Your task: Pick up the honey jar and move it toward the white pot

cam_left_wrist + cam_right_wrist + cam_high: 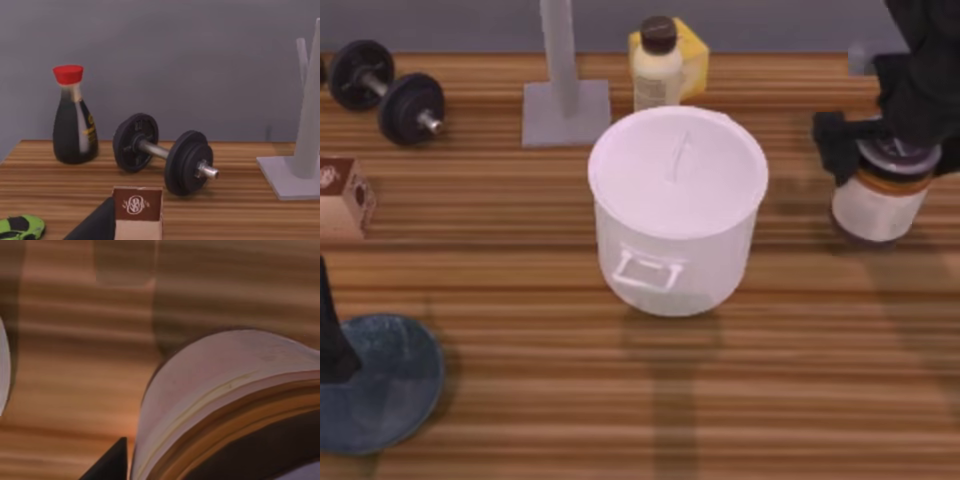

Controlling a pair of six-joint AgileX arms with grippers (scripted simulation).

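Our right gripper [887,150] sits at the right edge of the top view, fingers closed around the lid of the honey jar [878,205]. The jar appears grasped but remains well apart from the white pot [677,215] at centre; the transfer remains.

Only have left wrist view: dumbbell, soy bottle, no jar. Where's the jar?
Observer: Jar stands at the top view's right, right of the pot and apart from it.
Operator: Right gripper?
Observer: Right gripper is down at the jar's lid.
Operator: Left arm?
Observer: Left arm is parked at the left edge, over a blue plate.
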